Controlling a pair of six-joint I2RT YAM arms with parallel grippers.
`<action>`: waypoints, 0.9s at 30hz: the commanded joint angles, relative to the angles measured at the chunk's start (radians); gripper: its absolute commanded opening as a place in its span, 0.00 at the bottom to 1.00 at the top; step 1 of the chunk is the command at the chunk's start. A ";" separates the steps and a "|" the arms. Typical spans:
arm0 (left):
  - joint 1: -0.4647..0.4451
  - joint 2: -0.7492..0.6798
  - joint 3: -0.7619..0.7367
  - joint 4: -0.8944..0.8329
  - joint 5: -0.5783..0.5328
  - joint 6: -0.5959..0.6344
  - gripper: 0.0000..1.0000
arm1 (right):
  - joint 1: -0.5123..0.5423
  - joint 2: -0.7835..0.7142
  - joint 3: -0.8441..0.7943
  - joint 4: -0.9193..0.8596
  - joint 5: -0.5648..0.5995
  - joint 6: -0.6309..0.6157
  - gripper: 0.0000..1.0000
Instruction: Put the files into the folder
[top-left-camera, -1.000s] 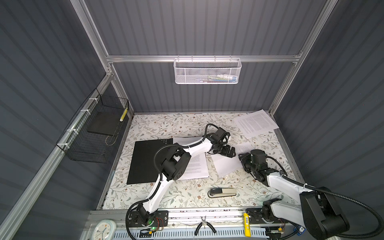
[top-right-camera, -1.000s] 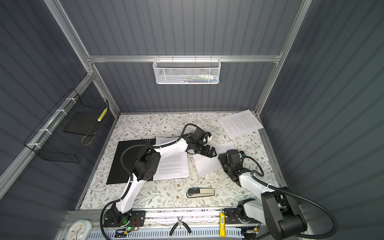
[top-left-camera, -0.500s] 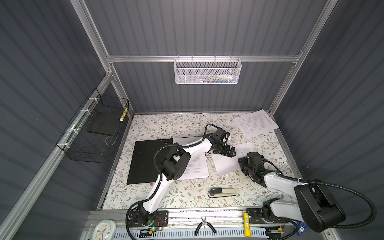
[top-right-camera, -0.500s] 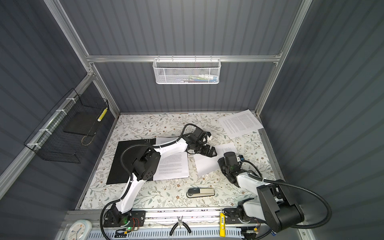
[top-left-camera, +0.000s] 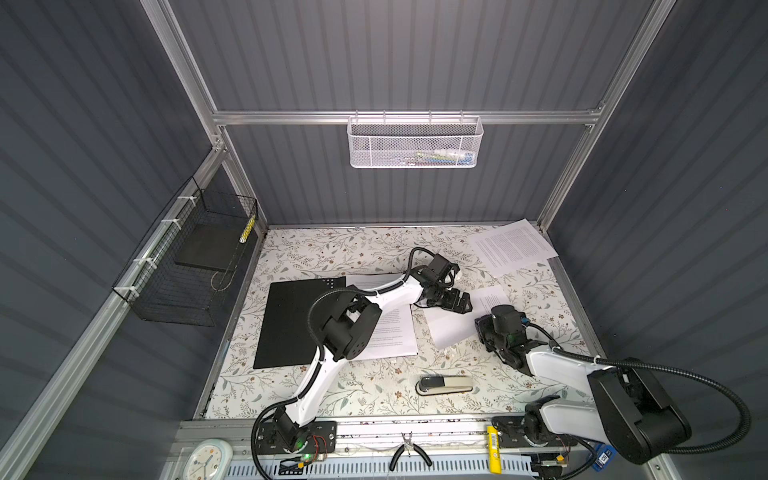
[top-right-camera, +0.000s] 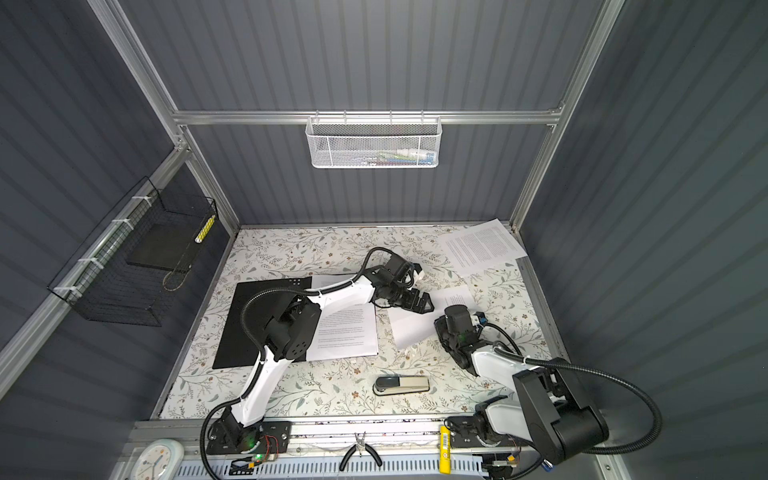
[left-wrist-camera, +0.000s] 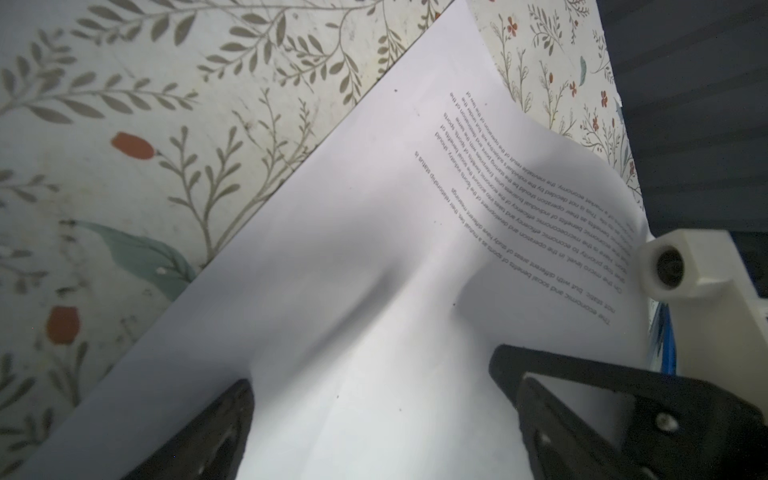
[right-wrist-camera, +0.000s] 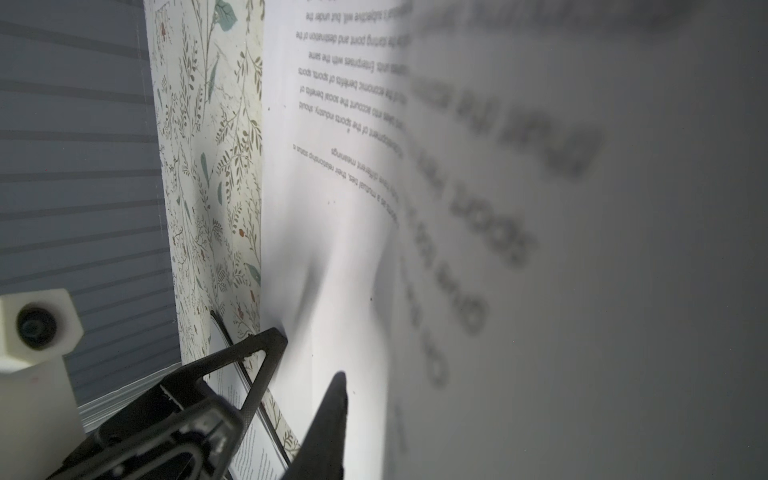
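Well, in both top views the folder (top-left-camera: 286, 324) (top-right-camera: 245, 328) lies flat, left of centre on the flowered table (top-left-camera: 332, 249). A printed sheet (top-left-camera: 392, 332) lies at its right edge, partly hidden by my left arm (top-left-camera: 390, 293). A far sheet (top-left-camera: 513, 247) sits in the upper right corner of the table, well apart from the folder. Right of centre lies the middle sheet (top-left-camera: 451, 328) (top-right-camera: 411, 328). My left gripper (top-left-camera: 459, 301) (top-right-camera: 422, 303) hangs over its upper edge, and my right gripper (top-left-camera: 484, 332) (top-right-camera: 442, 332) meets its right edge. A stapler (top-left-camera: 444, 384) lies below them, toward the bottom of the table.

Next, in the left wrist view, my left gripper (left-wrist-camera: 370, 374) stands wide apart at the bottom of the frame, clasping nothing. The middle sheet (left-wrist-camera: 374, 208) fills the centre, buckled upward between the fingers.

Lastly, in the right wrist view, my right gripper (right-wrist-camera: 309, 355) sits at lower centre with its fingers (right-wrist-camera: 257, 357) drawn close together. The middle sheet (right-wrist-camera: 353, 187) rises steeply past them, its text blurred on the right. Its edge runs into the narrow gap, but I cannot tell whether the paper is pinched.
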 joint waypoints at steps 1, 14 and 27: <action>0.001 0.071 -0.046 -0.073 0.006 -0.023 1.00 | 0.007 -0.035 -0.010 -0.054 0.030 0.009 0.18; 0.003 0.080 -0.044 -0.070 0.007 -0.028 1.00 | 0.007 -0.102 -0.022 -0.106 0.025 0.011 0.26; 0.005 0.080 -0.040 -0.067 0.012 -0.033 1.00 | 0.011 -0.190 -0.021 -0.173 0.041 0.018 0.09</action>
